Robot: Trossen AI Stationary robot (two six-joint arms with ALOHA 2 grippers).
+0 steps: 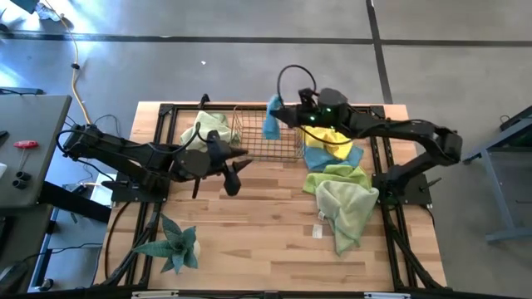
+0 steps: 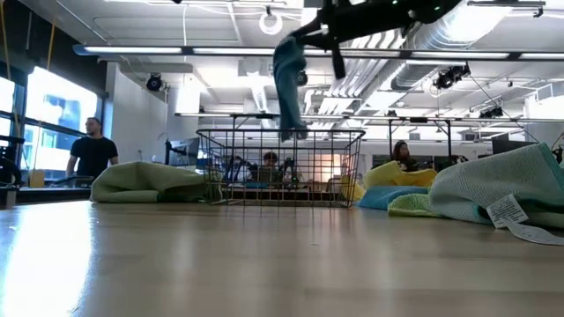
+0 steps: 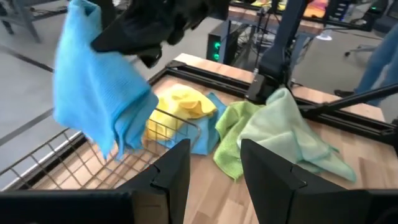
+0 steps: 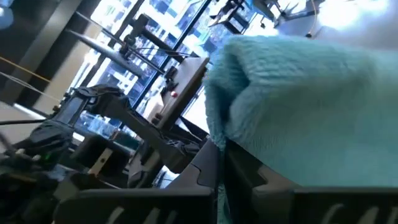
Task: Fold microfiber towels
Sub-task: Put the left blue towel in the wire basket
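At the near edge of the wooden table (image 1: 266, 257), on the left side, a spiky green plant (image 1: 173, 243) stands upright. Farther in on the right, a pale green towel (image 1: 344, 209) is crumpled with its white tag showing, and a lime green towel (image 1: 337, 177) is bunched just behind it, touching it. The left gripper (image 1: 234, 170) is held over the wood just in front of the copper wire basket (image 1: 268, 133), its fingers (image 3: 171, 174) spread apart with nothing between them. A yellow towel (image 1: 321, 138) is heaped on a flat blue towel (image 1: 349, 155) just right of the basket. Another pale green towel (image 1: 204, 129) is bunched left of the basket. Above the basket, a light blue towel (image 1: 272, 119) is pinched by the right gripper (image 1: 287, 114) and hangs down, clear of the table. Beyond the table, people (image 2: 92, 150) can be seen in the room.
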